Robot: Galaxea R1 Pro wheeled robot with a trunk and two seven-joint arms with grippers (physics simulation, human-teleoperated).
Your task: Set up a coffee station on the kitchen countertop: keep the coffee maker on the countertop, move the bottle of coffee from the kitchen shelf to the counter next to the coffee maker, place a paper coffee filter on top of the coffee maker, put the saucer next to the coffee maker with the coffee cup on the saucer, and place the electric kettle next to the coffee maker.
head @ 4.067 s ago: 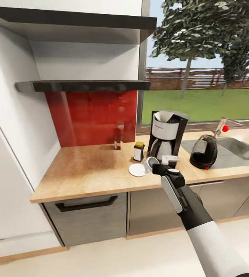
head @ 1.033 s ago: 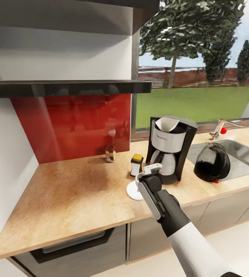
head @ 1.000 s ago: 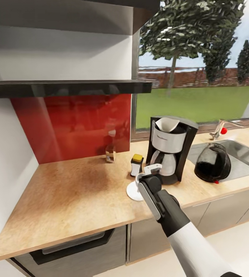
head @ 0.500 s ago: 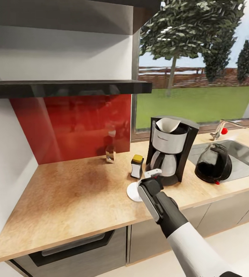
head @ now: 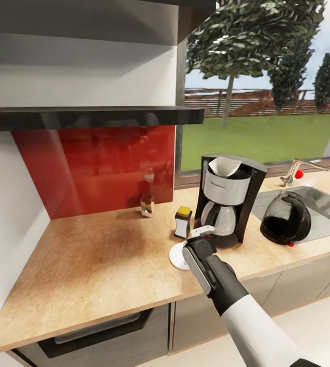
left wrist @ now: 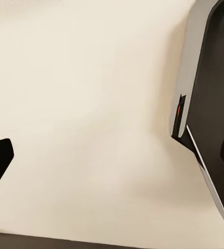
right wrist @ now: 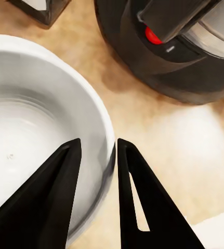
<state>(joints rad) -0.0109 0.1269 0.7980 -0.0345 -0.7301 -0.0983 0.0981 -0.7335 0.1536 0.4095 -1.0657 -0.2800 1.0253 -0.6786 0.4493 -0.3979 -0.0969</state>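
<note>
The coffee cup [right wrist: 34, 129] stands open-side up, and my right gripper [right wrist: 99, 148] is shut on its wall, one finger inside and one outside. In the head view that gripper [head: 198, 235] hangs over the right edge of the white saucer [head: 176, 256] and hides the cup. The coffee maker [head: 229, 201] stands just behind on the kitchen countertop [head: 98, 260], with the paper coffee filter [head: 224, 166] in its top. The bottle of coffee [head: 183, 223] is at its left, the electric kettle [head: 286, 219] at its right. My left gripper [left wrist: 114, 155] hangs open over pale floor.
A clear glass bottle [head: 145, 202] stands by the red backsplash. The steel sink [head: 323, 206] and its faucet [head: 293, 172] lie behind the kettle. A dark shelf [head: 93, 116] juts out above the counter. The coffee maker's red switch [right wrist: 153, 35] is close to the cup.
Over the last second my right gripper has sunk slightly toward the saucer. Four seconds ago the cup was tilted and visible left of the gripper; the camera has since moved closer.
</note>
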